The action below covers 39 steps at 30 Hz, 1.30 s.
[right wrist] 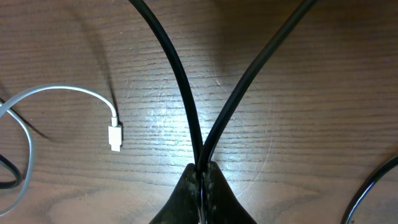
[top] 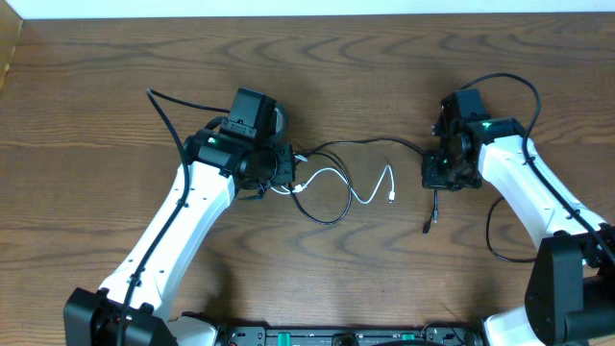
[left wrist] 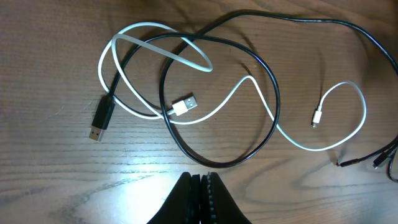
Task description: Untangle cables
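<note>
A black cable [top: 332,149] and a white cable [top: 332,175] lie looped through each other on the wooden table between my arms. In the left wrist view the black cable [left wrist: 270,93] forms a large loop with its USB plug [left wrist: 99,121] at the left. The white cable [left wrist: 149,28] winds through it, its USB plug [left wrist: 183,104] inside the loop. My left gripper [left wrist: 200,179] is shut and empty, just short of the black loop. My right gripper [right wrist: 204,167] is shut on two black cables side by side. Their free ends trail below the right gripper [top: 444,175].
The white cable's small plug [right wrist: 115,137] lies left of the right gripper, and also shows in the overhead view [top: 392,195]. Thicker black arm cords [top: 168,120] run along the left arm and the right arm [top: 519,86]. The table's far edge [top: 307,17] is at the top.
</note>
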Tool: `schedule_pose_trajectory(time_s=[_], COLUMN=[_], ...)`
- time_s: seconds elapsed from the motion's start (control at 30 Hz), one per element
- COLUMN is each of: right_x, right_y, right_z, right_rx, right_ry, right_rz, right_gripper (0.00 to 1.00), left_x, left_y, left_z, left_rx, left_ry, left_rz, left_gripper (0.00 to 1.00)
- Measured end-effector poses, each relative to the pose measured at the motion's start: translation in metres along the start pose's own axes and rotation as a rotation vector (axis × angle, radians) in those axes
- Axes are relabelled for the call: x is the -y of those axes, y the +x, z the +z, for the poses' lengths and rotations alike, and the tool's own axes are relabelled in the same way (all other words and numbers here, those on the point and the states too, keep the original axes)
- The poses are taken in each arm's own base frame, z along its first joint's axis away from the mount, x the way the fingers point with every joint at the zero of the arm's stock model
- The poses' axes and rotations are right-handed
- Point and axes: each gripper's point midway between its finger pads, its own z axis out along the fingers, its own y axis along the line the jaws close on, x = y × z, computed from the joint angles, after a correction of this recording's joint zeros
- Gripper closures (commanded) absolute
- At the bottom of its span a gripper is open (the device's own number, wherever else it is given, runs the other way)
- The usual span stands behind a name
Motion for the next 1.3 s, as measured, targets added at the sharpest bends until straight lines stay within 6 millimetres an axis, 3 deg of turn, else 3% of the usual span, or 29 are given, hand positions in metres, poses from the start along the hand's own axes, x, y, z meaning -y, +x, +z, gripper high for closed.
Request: schedule_pose_trajectory(time_s=[0.43, 0.5, 0.6, 0.73, 0.8, 0.83, 1.1, 1.3], right_x=[0.0003, 0.0003, 0.0007, 0.0, -0.0011, -0.0011, -0.0024, -0.0012], right_y=[0.0009, 0.0009, 0.0002, -0.0043, -0.0058, -0.0062, -0.0062, -0.0021], right_z=[0.0, 0.0, 0.0, 0.0, -0.0001, -0.0001, -0.0001, 0.0049], right_rx=[-0.004, -0.004, -0.001, 0.018, 0.024, 0.025, 0.025, 0.017], right_ry=[0.001, 0.001, 0.004, 0.002, -0.004, -0.004, -0.011, -0.01], right_rz=[0.0, 0.0, -0.001, -0.003, -0.006, -0.005, -0.01, -0.01], right_gripper=[0.95, 0.92, 0.78, 0.52, 0.25, 0.01, 0.01, 0.17], left_x=[0.0, 0.0, 0.0, 0.0, 0.0, 0.0, 0.0, 0.0], left_y=[0.0, 0.0, 0.0, 0.0, 0.0, 0.0, 0.0, 0.0], left_z=[0.0, 0.0, 0.0, 0.0, 0.0, 0.0, 0.0, 0.0], left_rx=[0.0, 0.0, 0.0, 0.0, 0.0, 0.0, 0.0, 0.0], left_ry=[0.0, 0.0, 0.0, 0.0, 0.0, 0.0, 0.0, 0.0], left_rz=[0.0, 0.0, 0.0, 0.0, 0.0, 0.0, 0.0, 0.0], left_gripper=[0.92, 0.92, 0.92, 0.92, 0.92, 0.92, 0.92, 0.92])
